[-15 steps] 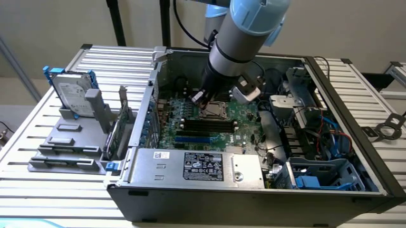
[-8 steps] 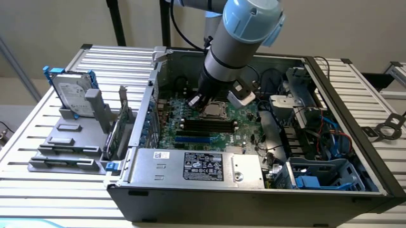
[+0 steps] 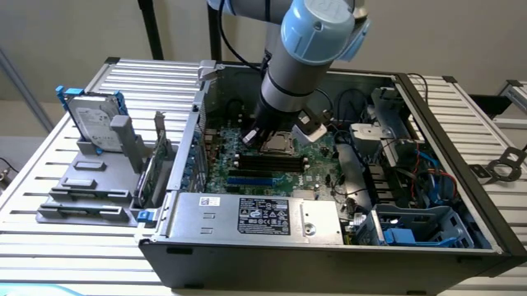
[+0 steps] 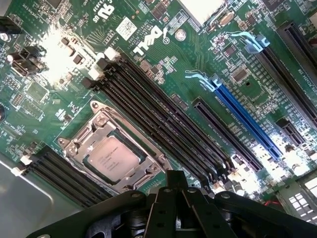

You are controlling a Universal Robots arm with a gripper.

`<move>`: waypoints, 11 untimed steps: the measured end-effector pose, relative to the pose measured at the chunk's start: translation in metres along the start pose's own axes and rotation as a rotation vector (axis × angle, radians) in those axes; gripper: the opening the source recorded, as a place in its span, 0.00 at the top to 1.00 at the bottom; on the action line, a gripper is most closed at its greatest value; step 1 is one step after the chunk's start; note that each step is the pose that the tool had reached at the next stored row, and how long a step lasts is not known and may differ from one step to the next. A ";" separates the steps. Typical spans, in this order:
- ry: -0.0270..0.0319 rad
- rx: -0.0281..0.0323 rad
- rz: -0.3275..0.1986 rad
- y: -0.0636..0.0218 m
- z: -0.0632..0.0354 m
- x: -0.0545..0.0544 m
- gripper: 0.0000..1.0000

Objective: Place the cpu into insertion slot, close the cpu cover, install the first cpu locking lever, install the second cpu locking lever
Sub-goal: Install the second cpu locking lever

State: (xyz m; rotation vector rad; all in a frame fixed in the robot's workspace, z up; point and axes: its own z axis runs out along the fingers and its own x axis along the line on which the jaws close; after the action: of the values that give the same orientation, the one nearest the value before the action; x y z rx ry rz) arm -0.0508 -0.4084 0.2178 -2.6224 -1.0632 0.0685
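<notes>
The cpu [image 4: 113, 158], a small square chip with a silvery top, lies flat in the insertion slot [image 4: 74, 144] on the green motherboard. The cpu cover [image 4: 130, 142], a thin silver frame, is folded down around it. In the exterior view the cpu [image 3: 278, 143] sits just under the arm's tip inside the open computer case. My gripper [image 4: 176, 174] hovers a little above the board beside the socket, its dark fingers shut together with nothing between them. From the exterior view my gripper [image 3: 261, 137] is just to the left of the socket. I cannot make out the locking levers.
Black memory slots [image 4: 163, 124] run right next to the socket, with blue and black expansion slots [image 4: 245, 119] beyond. The case walls [image 3: 461, 154], cables and a drive cage [image 3: 420, 225] crowd the exterior view's right. A labelled silver power supply [image 3: 263, 217] is in front; a hard drive [image 3: 91, 120] stands outside.
</notes>
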 end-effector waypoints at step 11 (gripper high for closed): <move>0.0159 -0.0160 -0.006 -0.0044 0.0127 -0.001 0.89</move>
State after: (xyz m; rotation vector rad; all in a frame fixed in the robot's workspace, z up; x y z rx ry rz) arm -0.0566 -0.4027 0.2070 -2.6294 -1.0708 0.0379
